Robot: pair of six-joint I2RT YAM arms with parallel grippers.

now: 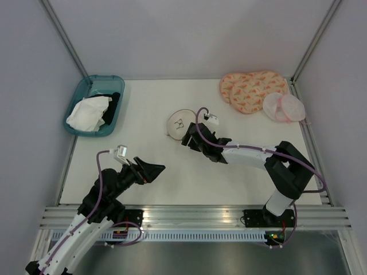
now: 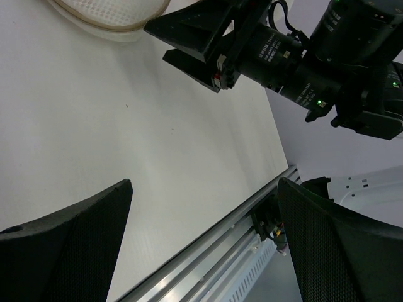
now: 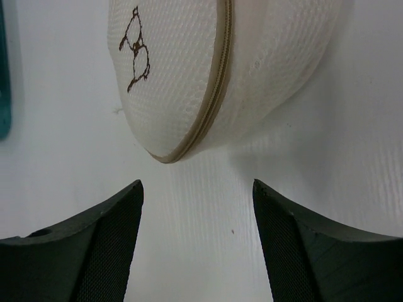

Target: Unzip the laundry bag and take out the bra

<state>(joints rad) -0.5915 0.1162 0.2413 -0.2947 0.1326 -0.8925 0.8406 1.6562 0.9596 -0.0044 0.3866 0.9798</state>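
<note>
The laundry bag [image 1: 179, 123] is a cream-white dome pouch with a tan zipper rim and a small bra icon, lying mid-table. It fills the top of the right wrist view [image 3: 208, 69], zipper closed. My right gripper [image 1: 187, 140] is open and empty, just short of the bag's near edge, with the jaws spread on either side of its tip [image 3: 198, 207]. My left gripper [image 1: 155, 169] is open and empty, well above the table near the front left. The bag's rim shows at the top of the left wrist view [image 2: 110, 19]. The bra is hidden.
A teal bin [image 1: 77, 106] at the back left holds a white cloth [image 1: 89, 113] and a black cloth [image 1: 113, 106]. A pink-orange patterned pad [image 1: 249, 89] and a pale pink mesh pair [image 1: 284, 107] lie at the back right. The metal rail [image 1: 195, 215] runs along the front edge.
</note>
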